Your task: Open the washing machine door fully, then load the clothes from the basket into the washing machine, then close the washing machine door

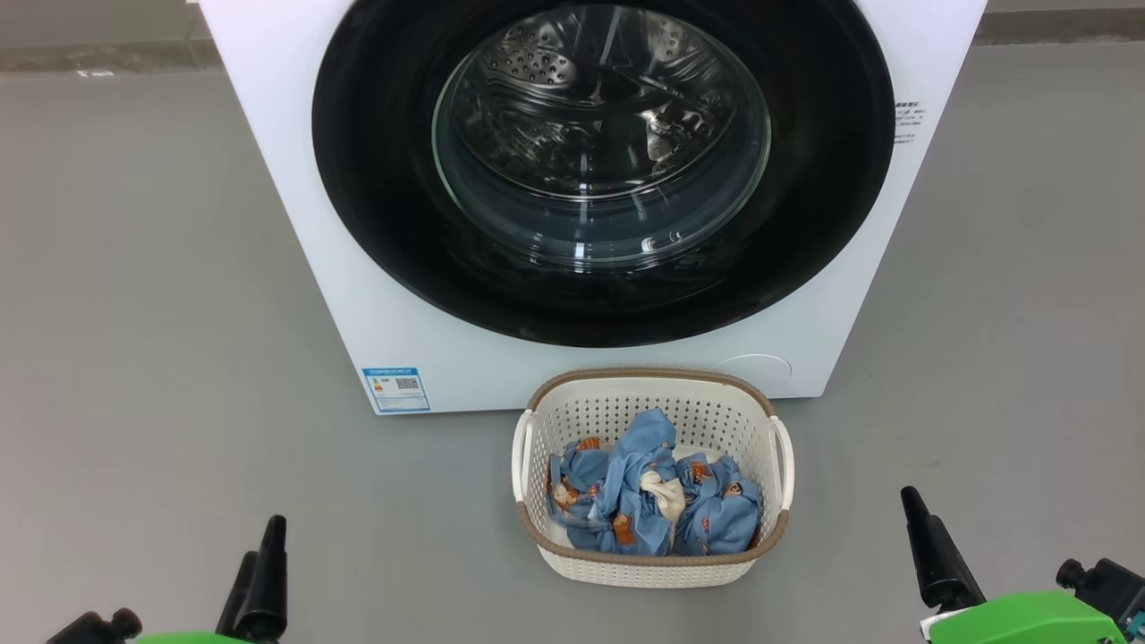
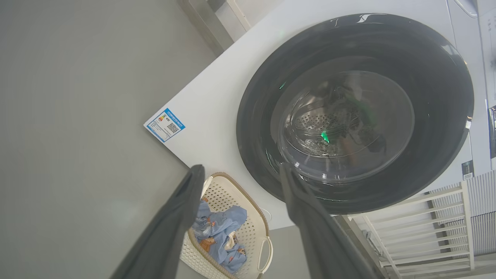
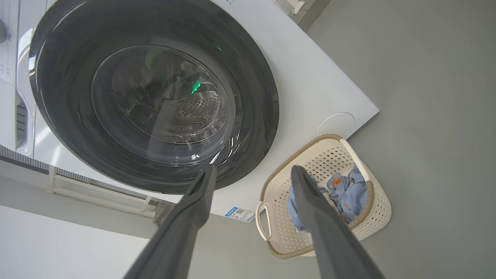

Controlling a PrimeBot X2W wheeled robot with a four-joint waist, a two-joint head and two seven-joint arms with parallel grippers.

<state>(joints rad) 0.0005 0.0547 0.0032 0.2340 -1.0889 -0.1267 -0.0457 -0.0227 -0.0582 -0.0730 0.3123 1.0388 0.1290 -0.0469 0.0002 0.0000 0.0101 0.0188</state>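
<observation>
Sitting on smooth grey floor (image 1: 134, 268): boxy white washing machine (image 1: 295, 224), blue label sticker (image 1: 395, 389) at its lower left corner. Round washing machine door (image 1: 376, 179) is closed: glossy black, bulging clear glass centre, perforated steel drum (image 1: 537, 63) visible behind it. Just in front sits the basket (image 1: 626, 407), cream perforated plastic with a brown woven-look rim and side handles. Crumpled inside it are the clothes (image 1: 626, 465): light-blue printed fabric plus a scrap of cream cloth. Low at left, left pincer (image 1: 261, 546) points up, fingers spread, empty. Low at right, right pincer (image 3: 252, 169) likewise: jaws wide, holding nothing.
</observation>
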